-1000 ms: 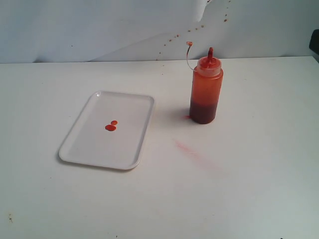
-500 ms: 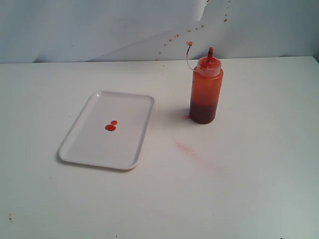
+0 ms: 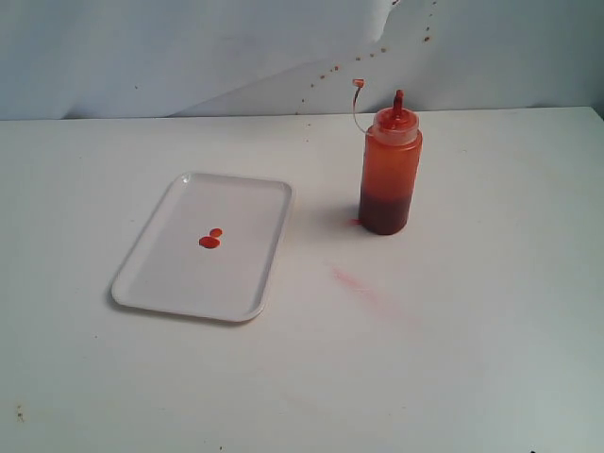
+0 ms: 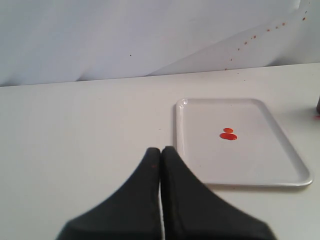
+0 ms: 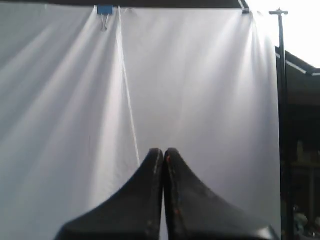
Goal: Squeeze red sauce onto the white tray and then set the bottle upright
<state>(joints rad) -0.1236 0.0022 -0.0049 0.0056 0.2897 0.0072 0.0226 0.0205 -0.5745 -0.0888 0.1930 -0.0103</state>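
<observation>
The bottle (image 3: 389, 170) stands upright on the table, right of the white tray (image 3: 247, 193), its red nozzle up and its thin tethered cap hanging off to the left. Dark red sauce fills its lower part. Two small blobs of red sauce (image 3: 210, 239) lie near the tray's middle; the left wrist view shows the tray (image 4: 270, 165) and the blobs of red sauce (image 4: 228, 134) too. My left gripper (image 4: 160, 150) is shut and empty, off the tray's near corner. My right gripper (image 5: 163, 151) is shut and empty, facing the white backdrop. Neither gripper appears in the exterior view.
A faint pale-red smear (image 3: 359, 282) marks the table in front of the bottle. Small dark-red spatter dots (image 3: 332, 72) run up the white backdrop behind it. A dark stand pole (image 5: 283, 100) rises beside the backdrop in the right wrist view.
A dark shape at the exterior view's right edge a second ago has left the frame. The bottle, tray and sauce have not moved.
</observation>
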